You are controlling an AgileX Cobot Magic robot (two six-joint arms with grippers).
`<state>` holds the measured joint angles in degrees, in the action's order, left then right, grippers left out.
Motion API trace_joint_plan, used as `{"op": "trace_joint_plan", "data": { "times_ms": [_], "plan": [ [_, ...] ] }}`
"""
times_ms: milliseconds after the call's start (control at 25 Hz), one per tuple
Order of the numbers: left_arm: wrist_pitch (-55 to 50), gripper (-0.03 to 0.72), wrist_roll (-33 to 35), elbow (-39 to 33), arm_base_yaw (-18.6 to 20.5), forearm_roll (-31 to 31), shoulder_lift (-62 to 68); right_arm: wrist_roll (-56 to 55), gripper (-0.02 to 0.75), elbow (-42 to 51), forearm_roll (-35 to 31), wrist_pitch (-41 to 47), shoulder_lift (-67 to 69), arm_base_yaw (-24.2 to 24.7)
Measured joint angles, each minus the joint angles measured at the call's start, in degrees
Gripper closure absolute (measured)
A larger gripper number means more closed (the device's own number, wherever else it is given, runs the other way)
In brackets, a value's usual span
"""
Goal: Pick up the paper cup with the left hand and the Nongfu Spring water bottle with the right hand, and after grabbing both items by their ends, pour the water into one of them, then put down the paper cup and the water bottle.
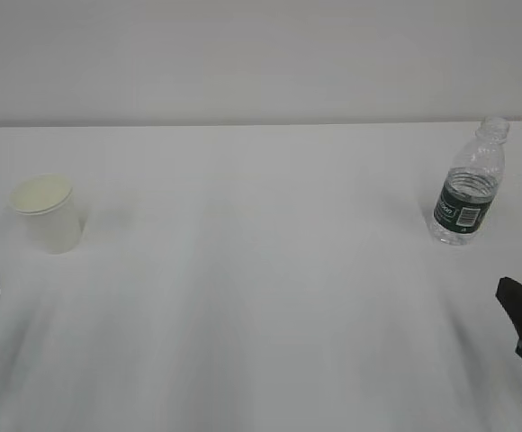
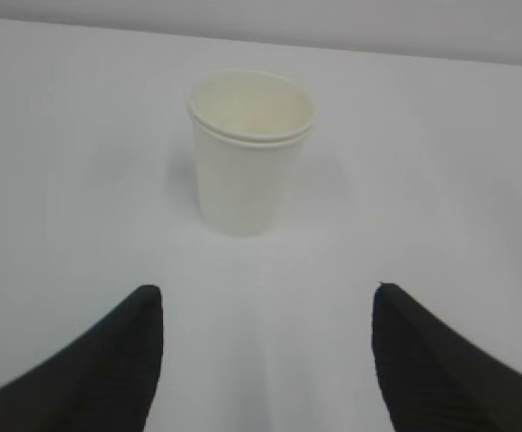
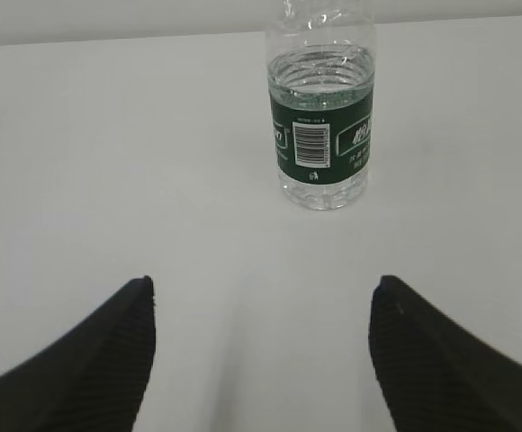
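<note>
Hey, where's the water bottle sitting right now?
The water bottle stands upright on the right side of the white table in the exterior view, far across from the paper cup, just ahead of the open right gripper.

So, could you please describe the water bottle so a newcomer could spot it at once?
On the white table, look to the far right side. The Nongfu Spring water bottle stands upright there, clear, ribbed and capless. Its dark green label distinguishes it from the paper cup at left.

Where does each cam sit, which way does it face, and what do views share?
Exterior: in front, slanting down at the table; both gripper tips at the lower corners.
Left wrist: on the left arm, facing forward past open fingers at the paper cup.
Right wrist: same past fingers at the water bottle.
Exterior shares cup and bottle.
</note>
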<state>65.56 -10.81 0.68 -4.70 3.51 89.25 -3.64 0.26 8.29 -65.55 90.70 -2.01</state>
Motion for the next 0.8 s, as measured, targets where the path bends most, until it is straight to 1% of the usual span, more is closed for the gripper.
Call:
{"op": "trace_joint_plan", "data": {
  "times_ms": [200, 320, 800],
  "plan": [
    [0.00, 0.165, -0.88, 0.00, 0.00, 3.25, 3.64, -0.13, 0.183, 0.00, 0.38, 0.00, 0.00, 0.00],
    [0.00, 0.165, -0.96, 0.00, 0.00, 4.11, 4.64, -0.97, 0.183, 0.00, 0.96, 0.00, 0.00, 0.00],
    [0.02, 0.165, -2.05, 0.62, 0.00, 4.04, 4.77, -0.18, 0.183, -0.88, 1.46, -0.09, 0.00, 0.00]
  ]
}}
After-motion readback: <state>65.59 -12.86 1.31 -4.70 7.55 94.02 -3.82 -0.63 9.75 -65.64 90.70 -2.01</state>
